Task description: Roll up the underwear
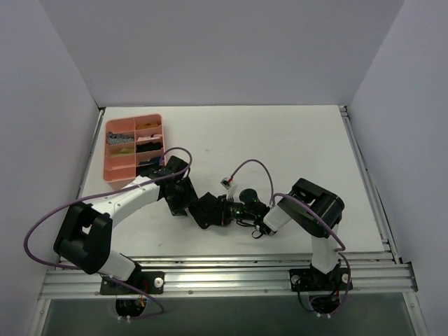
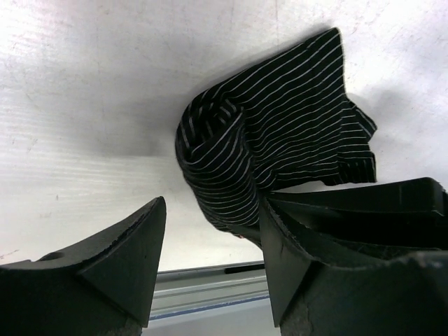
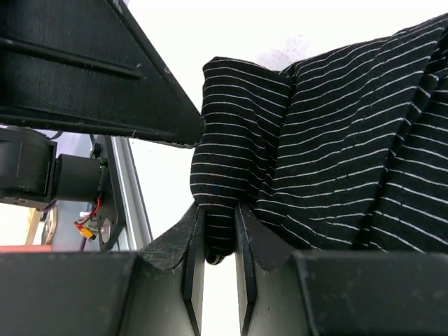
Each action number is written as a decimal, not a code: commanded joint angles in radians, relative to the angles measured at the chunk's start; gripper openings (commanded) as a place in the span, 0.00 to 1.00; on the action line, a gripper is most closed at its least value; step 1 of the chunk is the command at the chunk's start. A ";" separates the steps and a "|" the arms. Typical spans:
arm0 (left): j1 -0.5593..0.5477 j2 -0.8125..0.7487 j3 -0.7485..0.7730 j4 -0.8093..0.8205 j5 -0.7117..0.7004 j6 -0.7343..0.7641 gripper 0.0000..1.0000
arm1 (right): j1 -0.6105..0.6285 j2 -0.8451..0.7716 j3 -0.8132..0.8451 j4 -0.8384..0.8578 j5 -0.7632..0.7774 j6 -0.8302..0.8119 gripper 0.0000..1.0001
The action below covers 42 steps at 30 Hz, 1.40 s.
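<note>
Underwear [image 2: 280, 133], striped black, one end curled: lies on the surface [image 2: 84, 105] just ahead of my left tool [image 2: 212, 210], jaws apart and empty, while my right tool [image 3: 218, 213], nearer, is clamped on its edge.

bright even light, soft shadow beside the underwear [image 2: 280, 133].

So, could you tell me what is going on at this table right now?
Two robot arms are working on rolling the underwear, a black pinstriped piece lying on the white table. The right hand is pinching a fold at one edge of the fabric. The left hand is open, with the bunched, partly rolled end just beyond its fingers. The roll looks loose and unfinished.
</note>
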 commanded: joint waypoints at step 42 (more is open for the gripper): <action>-0.056 0.426 0.317 -0.313 0.054 0.143 0.02 | 0.402 -0.312 0.498 -1.334 0.928 -0.485 0.58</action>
